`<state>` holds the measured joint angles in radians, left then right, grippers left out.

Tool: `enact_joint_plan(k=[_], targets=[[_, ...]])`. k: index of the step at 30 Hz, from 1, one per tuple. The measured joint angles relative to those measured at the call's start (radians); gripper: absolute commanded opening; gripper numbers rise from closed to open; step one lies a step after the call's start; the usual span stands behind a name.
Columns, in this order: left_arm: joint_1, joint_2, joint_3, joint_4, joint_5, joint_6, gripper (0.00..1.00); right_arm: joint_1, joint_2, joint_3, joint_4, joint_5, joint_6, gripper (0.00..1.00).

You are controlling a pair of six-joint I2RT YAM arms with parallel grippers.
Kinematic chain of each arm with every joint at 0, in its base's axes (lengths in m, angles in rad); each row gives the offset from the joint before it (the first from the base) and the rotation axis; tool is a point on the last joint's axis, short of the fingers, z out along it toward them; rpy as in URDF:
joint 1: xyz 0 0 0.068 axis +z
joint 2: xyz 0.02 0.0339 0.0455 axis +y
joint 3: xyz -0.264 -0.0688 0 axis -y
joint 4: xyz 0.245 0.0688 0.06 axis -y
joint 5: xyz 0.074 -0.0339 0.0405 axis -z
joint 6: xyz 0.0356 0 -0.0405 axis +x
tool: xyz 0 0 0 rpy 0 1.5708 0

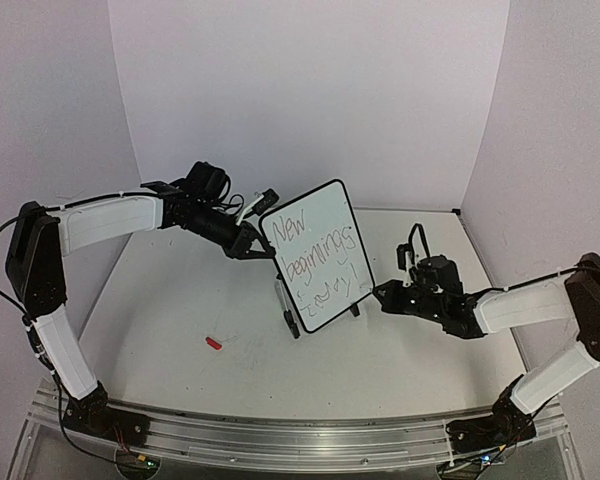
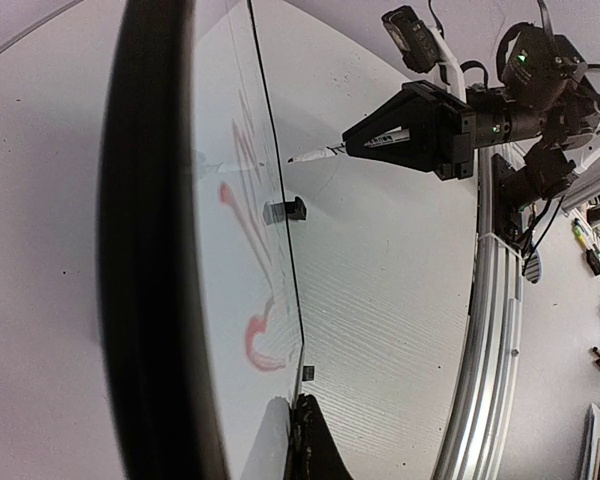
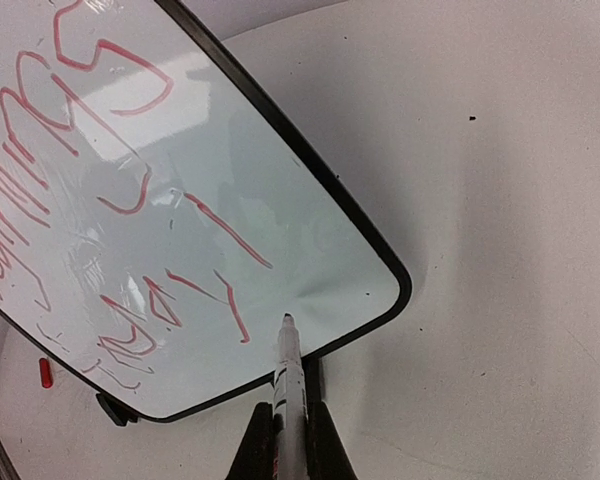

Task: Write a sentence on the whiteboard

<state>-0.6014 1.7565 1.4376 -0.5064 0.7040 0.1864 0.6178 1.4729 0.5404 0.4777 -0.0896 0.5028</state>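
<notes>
On the near part of the table (image 1: 170, 310), a small red cap (image 1: 213, 342). Farther in, at mid-table, the whiteboard (image 1: 325, 208) standing tilted, with the sentence (image 1: 316, 262) in three red lines. Right gripper (image 1: 385, 296) clenched on a marker (image 3: 292, 380), tip at the board's lower corner, contact unclear. Farthest back, left gripper (image 1: 252, 240) clamped on the board's upper-left edge.

whiteboard (image 1: 330, 205): white face, thin black frame
sentence (image 1: 318, 258): red strokes
marker (image 3: 290, 370): pale barrel with black print, dark tip
cap (image 1: 213, 343): red, lower left of the top view
desk (image 1: 180, 300): white, faintly smudged
</notes>
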Motion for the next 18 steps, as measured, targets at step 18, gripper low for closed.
enact_joint_plan(k=[18], targets=[[0.0, 0.0, 0.0, 0.0, 0.0, 0.0, 0.0, 0.0, 0.056, 0.023, 0.025, 0.022, -0.006, 0.0]])
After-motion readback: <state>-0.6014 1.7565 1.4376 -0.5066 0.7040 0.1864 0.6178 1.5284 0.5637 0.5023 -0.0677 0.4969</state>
